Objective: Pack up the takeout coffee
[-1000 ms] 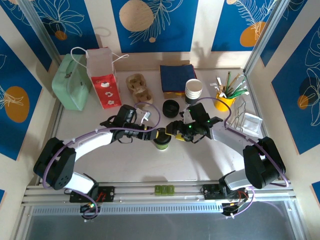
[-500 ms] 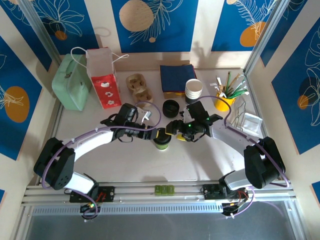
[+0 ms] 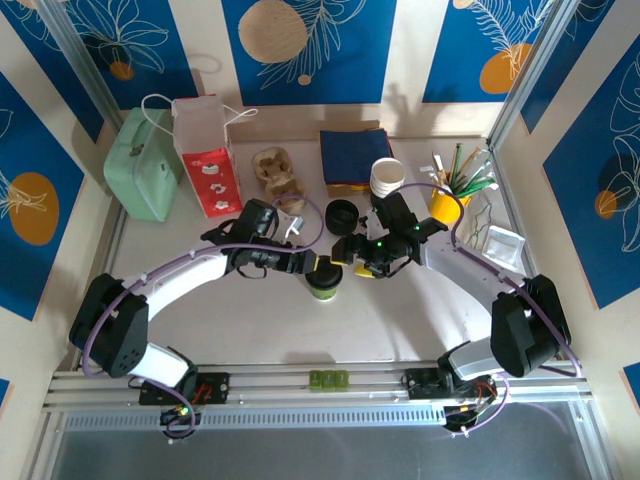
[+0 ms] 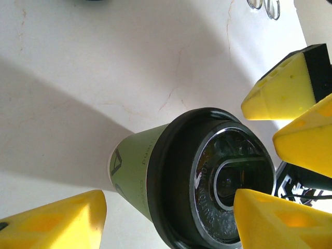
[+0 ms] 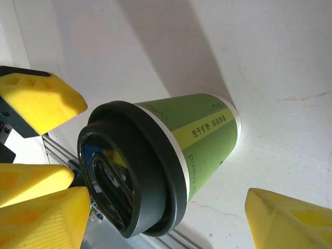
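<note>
A mint-green carry case (image 3: 140, 168) stands at the far left of the white desk (image 3: 400, 325), with a red-and-white paper bag with cord handles (image 3: 206, 158) just right of it. Further right lies a brown moulded-pulp cup carrier (image 3: 277, 172).

Near the middle, the left gripper (image 3: 320, 265) reaches in from the left. Its yellow fingers (image 4: 57, 218) stand apart on either side of the green paper cup with a black plastic lid (image 3: 323, 285), one clearly off the cup wall, holding nothing. The cup stands upright on the desk, between the two grippers. The right gripper (image 3: 352, 258) comes in from the right, also spread wide and empty, its fingers (image 5: 290, 218) clear of the cup's side.

A spare black round lid (image 3: 342, 213) lies just beyond the cup. A folded navy cloth pile (image 3: 355, 152) and a stack of white-rimmed cups (image 3: 387, 178) sit close behind the right arm. A yellow cup of sticks (image 3: 450, 200) stands to their right, and a wire holder (image 3: 497, 240) is furthest right.
</note>
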